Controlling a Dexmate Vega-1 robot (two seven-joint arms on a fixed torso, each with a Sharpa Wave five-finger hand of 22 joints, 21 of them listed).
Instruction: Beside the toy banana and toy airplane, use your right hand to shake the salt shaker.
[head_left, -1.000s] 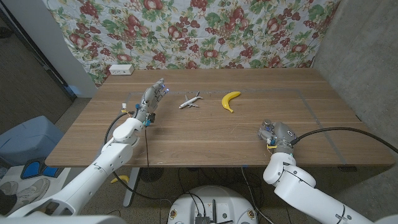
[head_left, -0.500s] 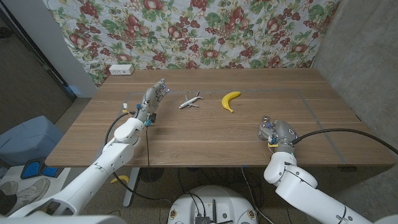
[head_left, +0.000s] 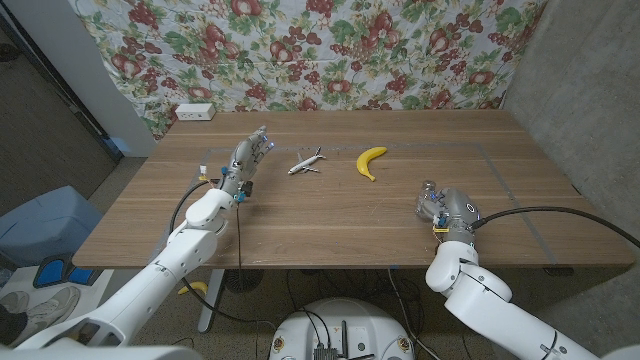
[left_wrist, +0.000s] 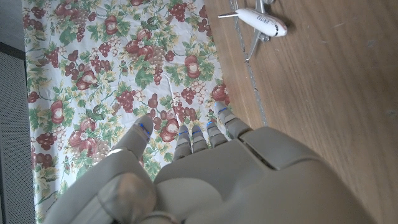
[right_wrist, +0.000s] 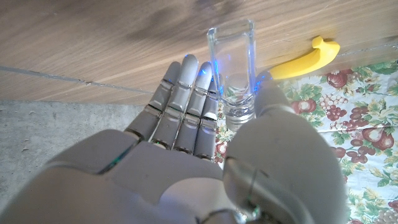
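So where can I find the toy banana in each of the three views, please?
Head view: the toy banana lies on the table beyond the middle, right of the toy airplane.
Left wrist view: I find no banana here; the airplane does appear.
Right wrist view: its yellow end shows past the glass shaker at the right robot hand.
Shared landmark: the fruit-patterned cloth.

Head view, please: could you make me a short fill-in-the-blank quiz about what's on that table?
1. The toy airplane lies between the left hand and the toy ____.
2. The right hand holds a clear ____.
3. The cloth behind the table is printed with ____.

Missing words: banana; salt shaker; fruit
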